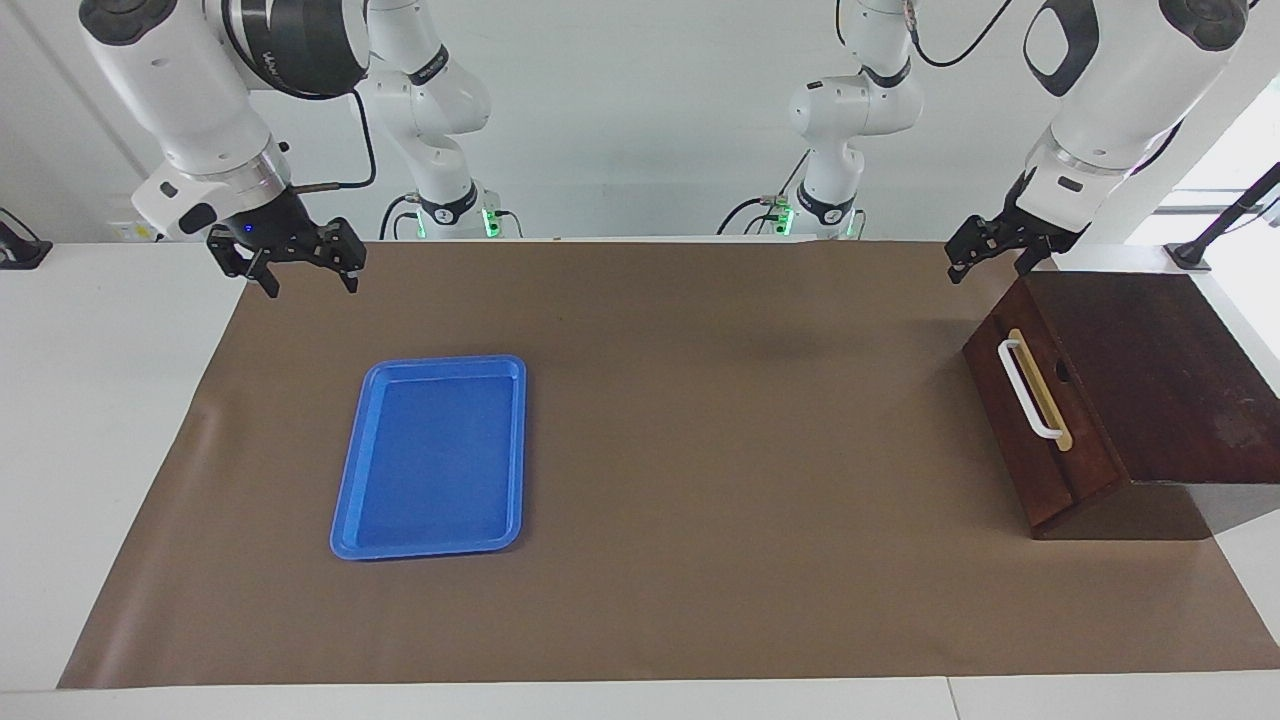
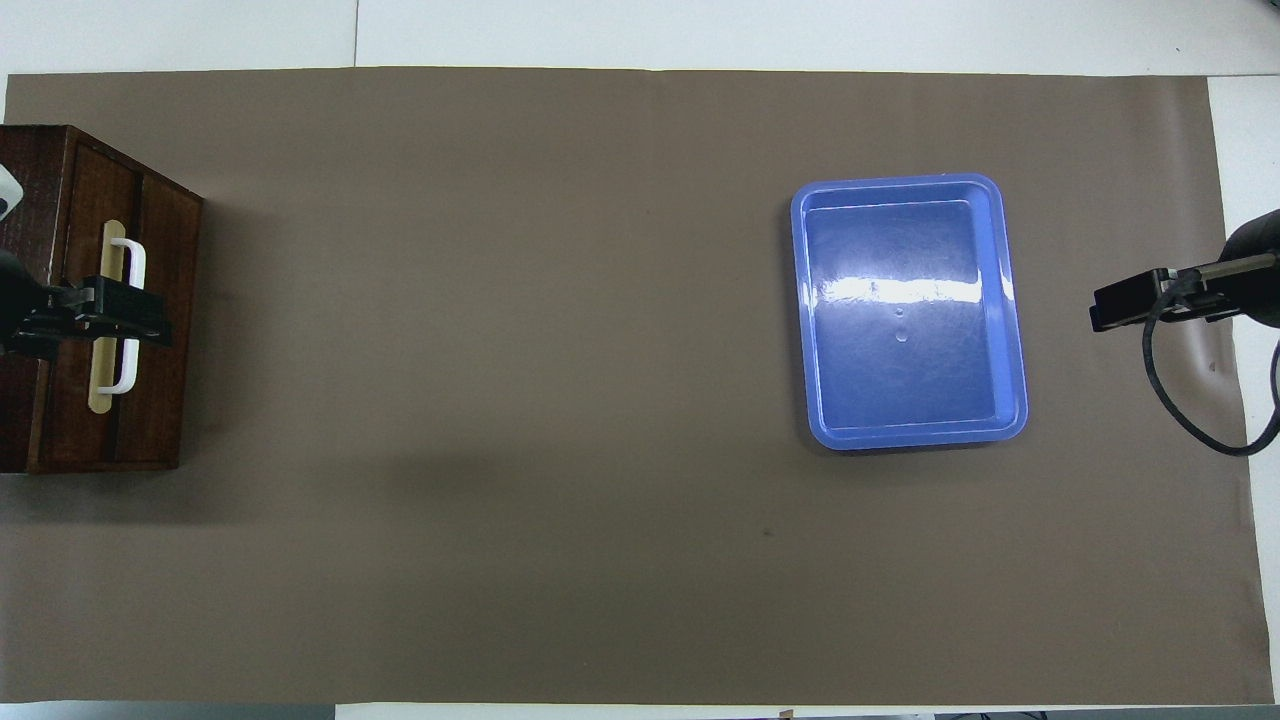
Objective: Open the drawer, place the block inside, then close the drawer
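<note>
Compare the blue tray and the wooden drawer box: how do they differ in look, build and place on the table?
The blue tray is flat, shallow and open-topped, showing nothing inside; the drawer box is tall, dark brown and closed, its drawer shut.
The box's drawer has a white bar handle; the tray has only a raised rim.
The tray lies toward the right arm's end of the table, the box at the left arm's end.
Both rest on the brown mat.

The dark brown wooden drawer point(image 1: 1035, 420) shows grain under a low sheen; its white bar handle point(image 1: 1029, 390) looks like smooth plastic on a pale matt strip. The flat blue plastic tray point(image 2: 908, 312) is glossy, catching glare. The brown paper-like table cover point(image 1: 720, 450) is matt, faintly creased.
</note>
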Available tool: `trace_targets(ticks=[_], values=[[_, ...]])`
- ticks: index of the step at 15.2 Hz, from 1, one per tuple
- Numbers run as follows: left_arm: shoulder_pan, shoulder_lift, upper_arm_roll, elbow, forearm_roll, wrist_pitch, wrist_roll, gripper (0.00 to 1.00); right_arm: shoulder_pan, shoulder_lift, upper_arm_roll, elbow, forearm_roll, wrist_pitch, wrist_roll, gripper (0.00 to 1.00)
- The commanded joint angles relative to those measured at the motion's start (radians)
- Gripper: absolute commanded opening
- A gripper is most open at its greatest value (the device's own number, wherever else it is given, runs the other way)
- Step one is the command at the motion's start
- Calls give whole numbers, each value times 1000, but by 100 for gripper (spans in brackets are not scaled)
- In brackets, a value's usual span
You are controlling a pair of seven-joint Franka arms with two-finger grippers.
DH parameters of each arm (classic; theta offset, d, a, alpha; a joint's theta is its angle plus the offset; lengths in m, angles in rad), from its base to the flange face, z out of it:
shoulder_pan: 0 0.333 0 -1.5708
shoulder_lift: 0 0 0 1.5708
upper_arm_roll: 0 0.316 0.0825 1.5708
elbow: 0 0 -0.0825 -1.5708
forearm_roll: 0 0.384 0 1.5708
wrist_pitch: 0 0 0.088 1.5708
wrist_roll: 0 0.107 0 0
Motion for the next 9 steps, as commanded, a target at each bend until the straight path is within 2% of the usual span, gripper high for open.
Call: trace_targets(ticks=[1,9], values=[[-8,19,5,32,-17,8,18,100,-6,-16,0,-18,19,11,3,100],[-6,19,8,32,-25,9,19,100,-9,-16,0,-18,19,11,0,100]])
